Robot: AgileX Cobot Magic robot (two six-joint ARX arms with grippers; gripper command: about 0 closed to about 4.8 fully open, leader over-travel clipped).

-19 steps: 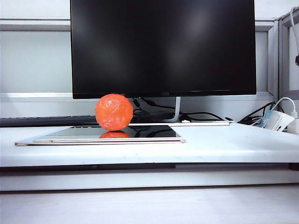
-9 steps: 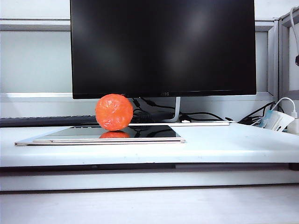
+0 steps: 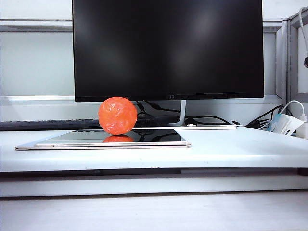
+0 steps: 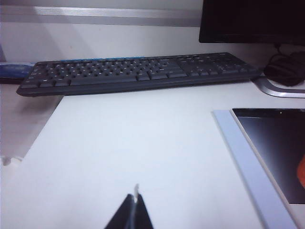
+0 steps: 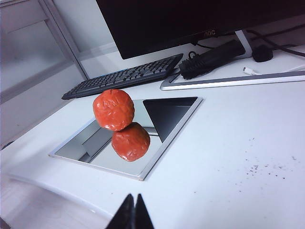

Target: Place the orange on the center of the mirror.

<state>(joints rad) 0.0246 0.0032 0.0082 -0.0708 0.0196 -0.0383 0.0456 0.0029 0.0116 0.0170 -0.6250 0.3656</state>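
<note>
Exterior view: the orange (image 3: 117,115) sits on the mirror (image 3: 159,143), near the middle of the plate. The mirror lies flat on the white counter (image 3: 231,149), with a reddish reflection just under the fruit. A large black monitor (image 3: 167,48) stands behind them, and a dark keyboard (image 3: 43,124) lies at the back. Neither claw appears in this view.

Left wrist view: the left claw (image 4: 132,212) hangs over bare counter (image 4: 133,143), its two dark tips pressed together and holding nothing. The mirror's (image 4: 274,152) pale rim lies well apart from the claw, off to one side. The keyboard (image 4: 138,71) stretches across the counter far beyond the claw.

Right wrist view: the right claw (image 5: 132,213) also has its tips pressed together, empty, above the counter's (image 5: 228,157) near edge. The orange (image 5: 113,109) rests on the mirror (image 5: 143,169) ahead of the claw, well apart from it, doubled by its reflection. The keyboard (image 5: 125,75) and monitor (image 5: 200,21) lie farther beyond.
</note>
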